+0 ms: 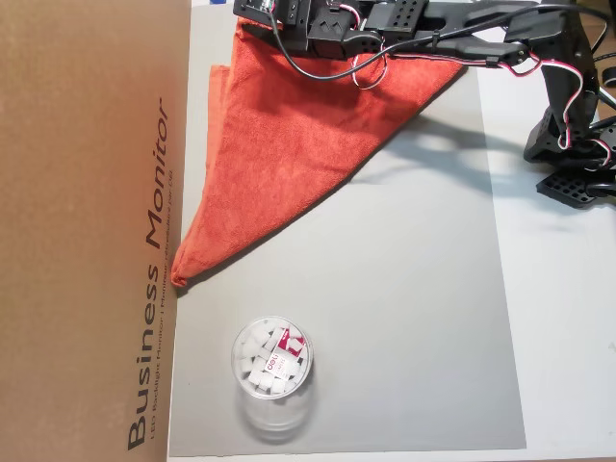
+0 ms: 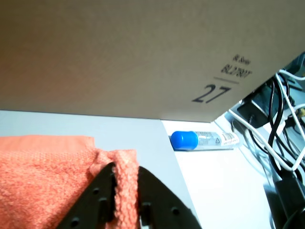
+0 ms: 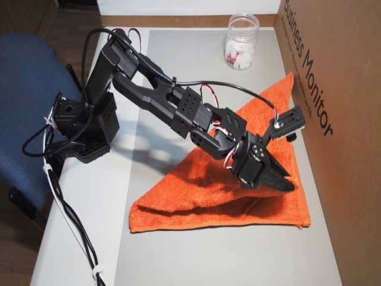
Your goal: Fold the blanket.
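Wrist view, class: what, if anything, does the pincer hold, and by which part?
The pincer is shut on the blanket, pinching a bunched bit of its edge, at or near a corner, between the two fingers.

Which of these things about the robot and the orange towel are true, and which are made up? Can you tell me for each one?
1. The orange-red terry-cloth blanket lies in a triangle shape on the grey mat. True.
2. The black two-finger gripper is open and holds nothing. False: in the wrist view its jaws pinch a bit of the blanket's edge.
3. The clear plastic jar has white pieces inside. True.
4. The jar stands on top of the blanket. False: it stands on the mat, apart from the blanket.
5. A big brown cardboard box stands beside the mat. True.
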`<state>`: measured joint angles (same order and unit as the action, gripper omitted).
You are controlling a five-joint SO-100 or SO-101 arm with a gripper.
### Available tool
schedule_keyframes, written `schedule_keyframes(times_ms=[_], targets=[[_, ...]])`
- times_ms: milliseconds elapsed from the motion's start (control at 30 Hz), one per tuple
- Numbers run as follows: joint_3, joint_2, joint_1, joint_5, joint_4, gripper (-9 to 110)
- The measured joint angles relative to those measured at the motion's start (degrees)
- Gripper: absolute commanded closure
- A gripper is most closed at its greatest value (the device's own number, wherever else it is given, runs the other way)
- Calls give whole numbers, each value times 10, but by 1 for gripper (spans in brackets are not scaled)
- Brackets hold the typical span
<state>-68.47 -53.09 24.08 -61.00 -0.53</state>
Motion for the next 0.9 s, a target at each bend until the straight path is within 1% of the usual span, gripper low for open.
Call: schedule_keyframes(times_ms=[167,433,667,900], targets=[[11,25,12,-52,-2,101],[80,89,12,-140,-2,102],[93,119,3,-185,-2,102],[115,127,-23,-267,-2,102]])
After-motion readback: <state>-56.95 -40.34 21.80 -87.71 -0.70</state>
